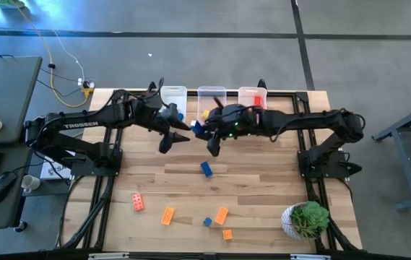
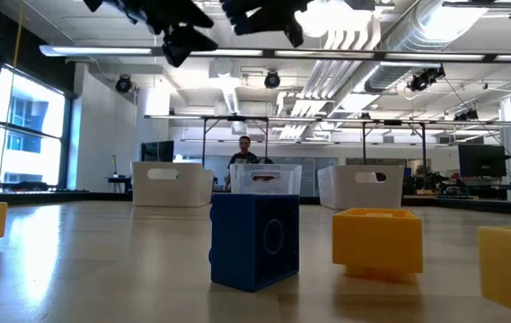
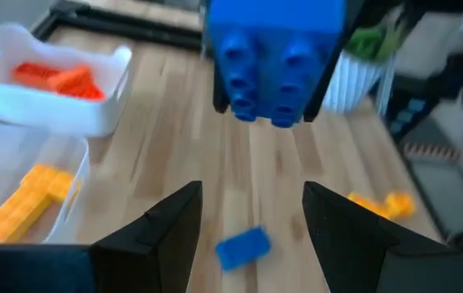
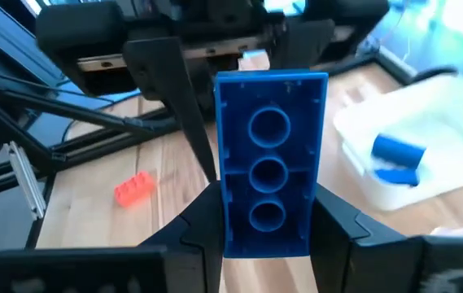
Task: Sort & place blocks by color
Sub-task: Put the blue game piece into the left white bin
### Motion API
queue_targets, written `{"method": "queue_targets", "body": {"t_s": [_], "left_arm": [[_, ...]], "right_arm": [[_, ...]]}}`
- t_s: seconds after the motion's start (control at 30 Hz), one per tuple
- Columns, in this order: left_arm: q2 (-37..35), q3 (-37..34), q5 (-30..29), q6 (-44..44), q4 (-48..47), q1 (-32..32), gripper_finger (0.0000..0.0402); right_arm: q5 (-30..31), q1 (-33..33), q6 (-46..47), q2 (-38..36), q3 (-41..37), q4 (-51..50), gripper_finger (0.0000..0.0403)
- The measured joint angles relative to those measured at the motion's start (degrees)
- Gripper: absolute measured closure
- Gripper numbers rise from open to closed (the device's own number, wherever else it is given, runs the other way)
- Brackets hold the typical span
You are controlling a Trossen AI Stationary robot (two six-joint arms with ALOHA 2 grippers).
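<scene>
My right gripper (image 1: 206,134) is shut on a blue studded brick (image 4: 270,163) held high over the table's middle, just in front of the bins. The brick also shows in the left wrist view (image 3: 276,65). My left gripper (image 3: 251,220) is open and empty. It faces the brick from the left, a short way off (image 1: 170,136). Loose on the table lie a blue brick (image 1: 206,168), a red one (image 1: 139,202), several orange-yellow ones (image 1: 222,214) and a small blue one (image 1: 207,222). My right gripper pinches the blue brick's two long sides (image 4: 233,216) between its two fingers, at one end of the brick. The rest of the brick sticks out past the fingertips toward the table's left. Its hollow underside faces my wrist camera. It is lifted clear of the table.
Three clear bins stand at the far edge: the left one (image 1: 174,97) holds blue bricks, the middle one (image 1: 211,94) yellow ones, the right one (image 1: 252,97) red ones. A potted plant (image 1: 306,219) stands near the right front corner. A person shows beyond the table (image 2: 244,152).
</scene>
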Motion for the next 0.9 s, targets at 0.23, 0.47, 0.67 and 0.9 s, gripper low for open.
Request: {"method": "queue_targets", "body": {"t_s": [0.23,0.47,0.67,0.9], "left_arm": [[0.0,0.0,2.7,-7.8,9.5,2.1,0.0202],[0.0,0.0,2.5,-12.0,18.5,2.3,0.0202],[0.0,0.0,1.8,-13.1,19.1,2.4,0.0202],[0.0,0.0,1.7,-13.1,19.2,2.4,0.0202]], "right_arm": [[-2.3,-2.6,-4.5,-4.2,0.0,-0.6,0.0297],[-5.5,-4.6,-4.3,-5.1,0.0,-0.4,0.0297],[-6.5,-4.7,-3.4,-5.1,0.0,-0.2,0.0297],[-6.6,-4.3,-0.8,-4.7,0.0,-0.2,0.0297]]}}
